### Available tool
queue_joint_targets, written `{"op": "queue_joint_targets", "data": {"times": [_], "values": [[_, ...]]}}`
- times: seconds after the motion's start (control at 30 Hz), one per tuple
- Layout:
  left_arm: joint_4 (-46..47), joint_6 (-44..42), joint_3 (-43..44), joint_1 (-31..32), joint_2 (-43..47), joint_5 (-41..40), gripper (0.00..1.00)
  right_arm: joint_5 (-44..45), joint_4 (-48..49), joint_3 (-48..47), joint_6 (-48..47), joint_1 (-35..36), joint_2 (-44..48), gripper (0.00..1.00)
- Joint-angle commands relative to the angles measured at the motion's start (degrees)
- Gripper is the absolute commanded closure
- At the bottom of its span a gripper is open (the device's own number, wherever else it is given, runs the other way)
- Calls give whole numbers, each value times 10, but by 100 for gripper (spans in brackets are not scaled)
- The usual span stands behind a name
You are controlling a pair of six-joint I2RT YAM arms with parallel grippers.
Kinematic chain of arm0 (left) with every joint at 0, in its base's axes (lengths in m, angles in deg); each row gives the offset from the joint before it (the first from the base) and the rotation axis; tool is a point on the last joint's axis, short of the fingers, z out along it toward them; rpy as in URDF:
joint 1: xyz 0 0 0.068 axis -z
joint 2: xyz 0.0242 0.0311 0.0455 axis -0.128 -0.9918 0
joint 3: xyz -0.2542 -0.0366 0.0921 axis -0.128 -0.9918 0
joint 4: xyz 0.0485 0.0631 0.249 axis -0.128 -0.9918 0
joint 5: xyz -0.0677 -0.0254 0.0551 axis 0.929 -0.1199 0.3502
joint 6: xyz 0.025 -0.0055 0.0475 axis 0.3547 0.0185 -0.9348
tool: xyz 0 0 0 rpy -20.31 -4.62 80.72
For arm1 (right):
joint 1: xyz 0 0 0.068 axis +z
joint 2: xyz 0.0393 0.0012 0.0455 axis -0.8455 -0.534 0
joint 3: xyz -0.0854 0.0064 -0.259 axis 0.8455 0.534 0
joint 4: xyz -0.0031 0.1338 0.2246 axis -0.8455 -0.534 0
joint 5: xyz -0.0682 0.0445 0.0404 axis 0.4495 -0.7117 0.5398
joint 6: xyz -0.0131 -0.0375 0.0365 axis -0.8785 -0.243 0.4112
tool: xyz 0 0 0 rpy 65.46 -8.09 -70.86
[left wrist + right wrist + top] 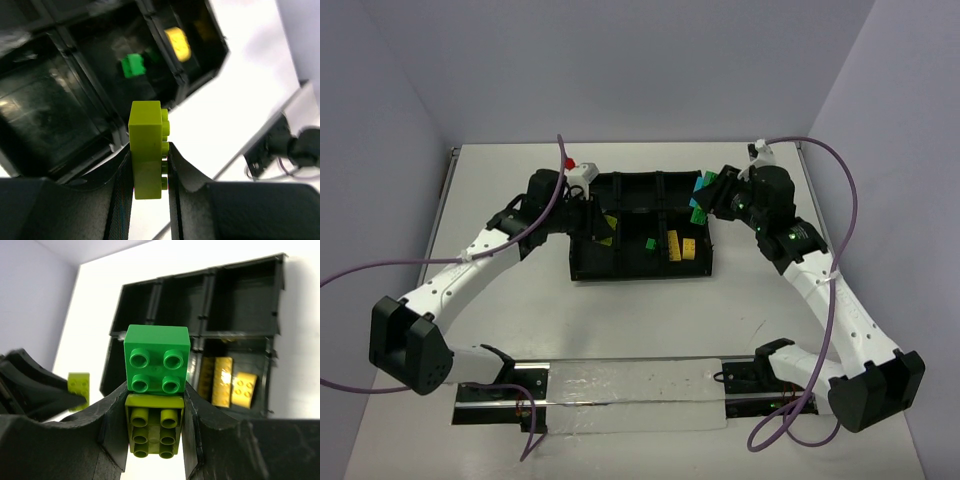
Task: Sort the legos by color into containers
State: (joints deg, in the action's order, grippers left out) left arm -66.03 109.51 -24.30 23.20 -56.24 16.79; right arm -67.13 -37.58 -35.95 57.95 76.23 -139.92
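Partly hidden, the lime brick [154, 432] sits pinched in the right gripper [155, 401].

The left claw [148, 152] pinches a lime brick [145, 125] between its two fingers, studs facing right, its upper half standing clear past the fingertips. Beyond the claw lies a black tray [87, 75]. A green brick [132, 65] sits in one compartment ahead, and a yellow brick [178, 43] in the next one, farther right. White table [240, 100] shows to the claw's right.
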Motion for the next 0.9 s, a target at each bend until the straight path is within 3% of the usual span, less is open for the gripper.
{"op": "queue_joint_targets", "data": {"times": [0.0, 0.17, 0.33, 0.5, 0.57, 0.67, 0.87], "values": [[-37, 25, 64, -8, -53, -101, 100, 7, -9, 17, -19, -13, 23, 100], [-57, 67, 74, -8, -97, -227, 100, 0, -8, 21, -21, -16, 20, 100], [-53, 83, 63, -8, -134, -268, 82, -2, -7, 20, -22, -17, 20, 100], [-37, 88, 54, -8, -141, -254, 38, -7, -4, 19, -22, -17, 18, 100], [-38, 85, 59, -8, -137, -252, 26, -14, -1, 20, -21, -17, 16, 100], [-54, 79, 74, -8, -124, -249, 19, -24, 1, 21, -22, -17, 12, 100], [-66, 69, 116, -10, -66, -219, 23, -77, 21, 26, -38, -18, 17, 100]]}}
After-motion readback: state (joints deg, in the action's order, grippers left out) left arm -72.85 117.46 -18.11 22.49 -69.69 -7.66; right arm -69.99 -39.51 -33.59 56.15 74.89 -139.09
